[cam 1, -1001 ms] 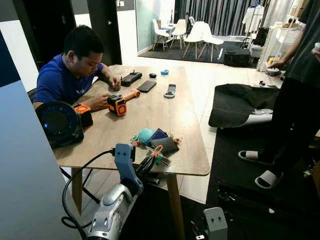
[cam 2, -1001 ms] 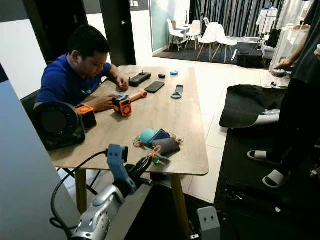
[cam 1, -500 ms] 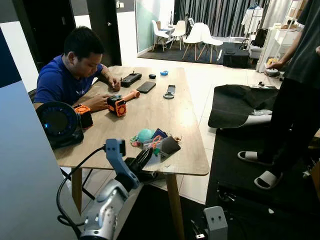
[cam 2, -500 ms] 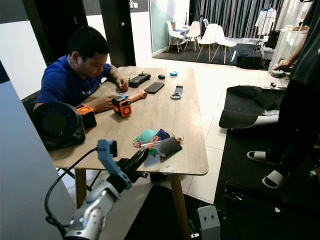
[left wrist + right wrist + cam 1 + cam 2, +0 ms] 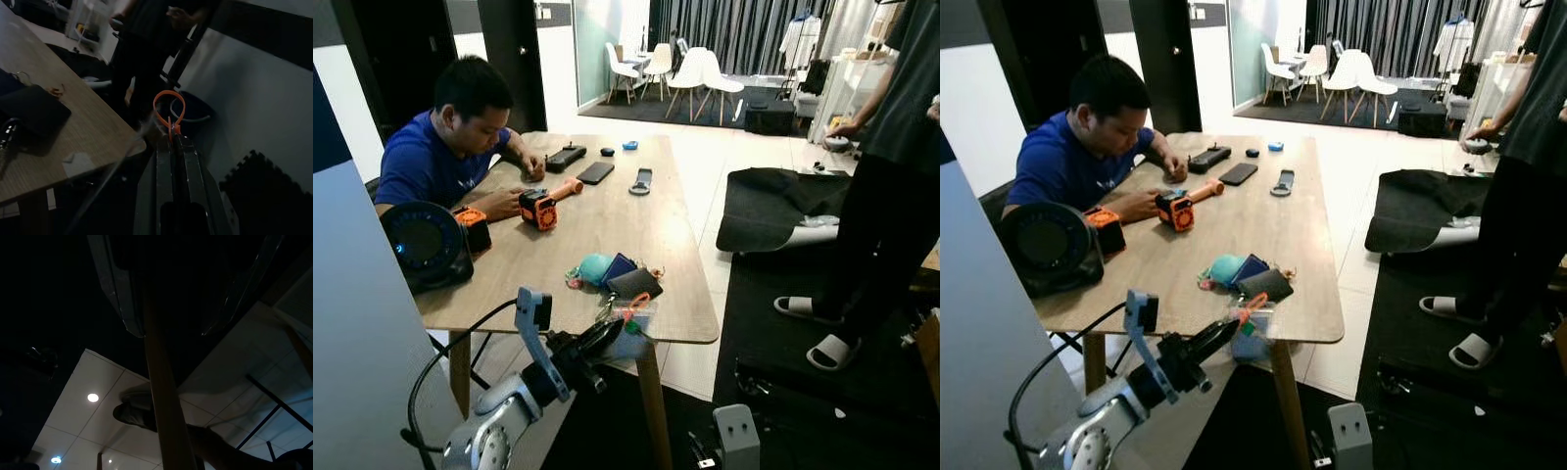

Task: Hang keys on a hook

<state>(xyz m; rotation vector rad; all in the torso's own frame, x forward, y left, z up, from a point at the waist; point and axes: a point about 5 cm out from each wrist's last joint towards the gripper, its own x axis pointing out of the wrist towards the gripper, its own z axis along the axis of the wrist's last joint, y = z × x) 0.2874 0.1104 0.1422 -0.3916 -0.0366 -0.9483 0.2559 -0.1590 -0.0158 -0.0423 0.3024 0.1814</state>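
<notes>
Gripping keys [image 5: 628,315] by orange loop [image 5: 169,106], left gripper [image 5: 610,334] fingers pressed together on it, just off near edge of wooden table [image 5: 607,225]. Advice: keep clamp firm, lift slowly, avoid swing, keep loop open toward hook. Right gripper state: cannot tell.
</notes>
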